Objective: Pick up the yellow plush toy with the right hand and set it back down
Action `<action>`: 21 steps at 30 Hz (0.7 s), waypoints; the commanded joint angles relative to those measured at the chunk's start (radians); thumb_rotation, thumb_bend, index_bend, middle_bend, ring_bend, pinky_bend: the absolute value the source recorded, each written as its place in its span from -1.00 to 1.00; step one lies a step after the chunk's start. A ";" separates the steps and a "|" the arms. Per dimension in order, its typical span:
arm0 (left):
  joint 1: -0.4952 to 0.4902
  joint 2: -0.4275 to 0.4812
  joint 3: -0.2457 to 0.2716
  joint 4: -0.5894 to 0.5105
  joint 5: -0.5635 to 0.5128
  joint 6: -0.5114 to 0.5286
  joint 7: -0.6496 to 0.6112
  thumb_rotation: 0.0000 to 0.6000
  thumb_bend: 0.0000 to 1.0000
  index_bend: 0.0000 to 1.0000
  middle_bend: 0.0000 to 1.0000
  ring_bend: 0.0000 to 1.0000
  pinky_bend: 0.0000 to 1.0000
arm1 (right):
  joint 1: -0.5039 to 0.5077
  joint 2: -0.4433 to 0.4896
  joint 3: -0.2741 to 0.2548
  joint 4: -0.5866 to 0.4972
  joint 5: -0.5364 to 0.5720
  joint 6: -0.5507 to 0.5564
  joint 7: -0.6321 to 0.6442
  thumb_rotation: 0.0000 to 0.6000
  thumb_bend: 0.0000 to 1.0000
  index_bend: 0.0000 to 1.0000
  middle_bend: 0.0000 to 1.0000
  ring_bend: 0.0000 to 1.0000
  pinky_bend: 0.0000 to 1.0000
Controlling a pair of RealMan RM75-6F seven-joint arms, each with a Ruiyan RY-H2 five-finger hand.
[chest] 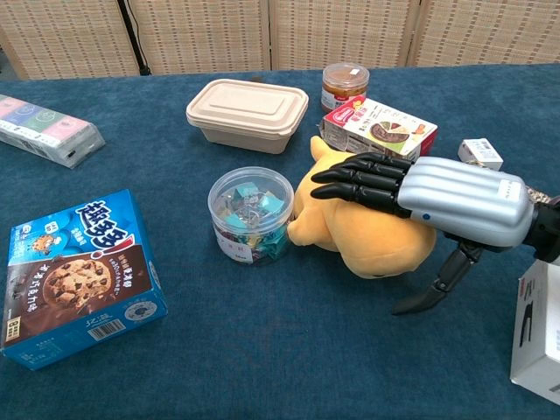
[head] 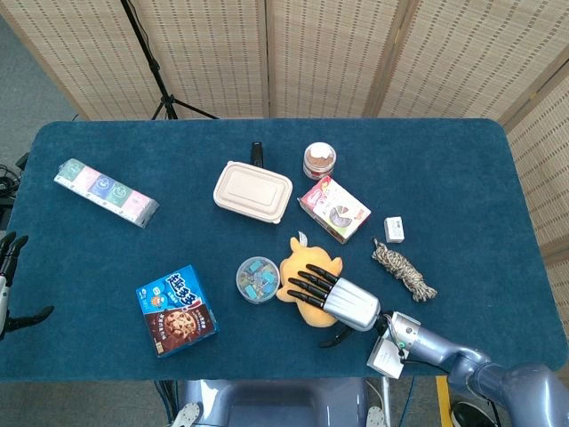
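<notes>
The yellow plush toy point(head: 302, 265) point(chest: 371, 246) lies on the blue table just right of a clear tub of clips. My right hand point(head: 336, 297) point(chest: 437, 199) reaches over it from the near right, palm down. Its black fingers point(chest: 360, 182) are stretched straight across the toy's top, and the thumb point(chest: 436, 289) hangs down beside the toy, apart from it. Nothing is gripped. My left hand point(head: 9, 283) shows only at the far left edge of the head view, fingers apart and holding nothing.
The clip tub point(chest: 252, 215) touches the toy's left side. A pink box point(chest: 378, 131), a jar point(chest: 345, 85) and a beige lunch box point(chest: 248, 112) stand behind. A cookie box point(chest: 74, 276) lies near left, rope point(head: 404, 269) to the right, a white box point(chest: 538, 332) near right.
</notes>
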 commanded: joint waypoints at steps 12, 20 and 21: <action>0.002 0.003 0.002 0.000 0.004 0.003 -0.008 1.00 -1.00 -1.00 -1.00 -1.00 -1.00 | 0.000 0.110 -0.037 -0.253 0.021 0.000 -0.008 -0.20 -1.00 -1.00 -1.00 -1.00 -1.00; 0.002 0.001 0.002 -0.001 0.004 0.004 -0.003 1.00 -1.00 -1.00 -1.00 -1.00 -1.00 | 0.015 0.127 -0.056 -0.281 -0.055 0.071 -0.051 -0.20 -1.00 -1.00 -1.00 -1.00 -1.00; 0.001 0.000 0.002 -0.001 0.003 0.004 -0.002 1.00 -1.00 -1.00 -1.00 -1.00 -1.00 | 0.018 0.125 -0.059 -0.275 -0.062 0.075 -0.050 -0.20 -1.00 -1.00 -1.00 -1.00 -1.00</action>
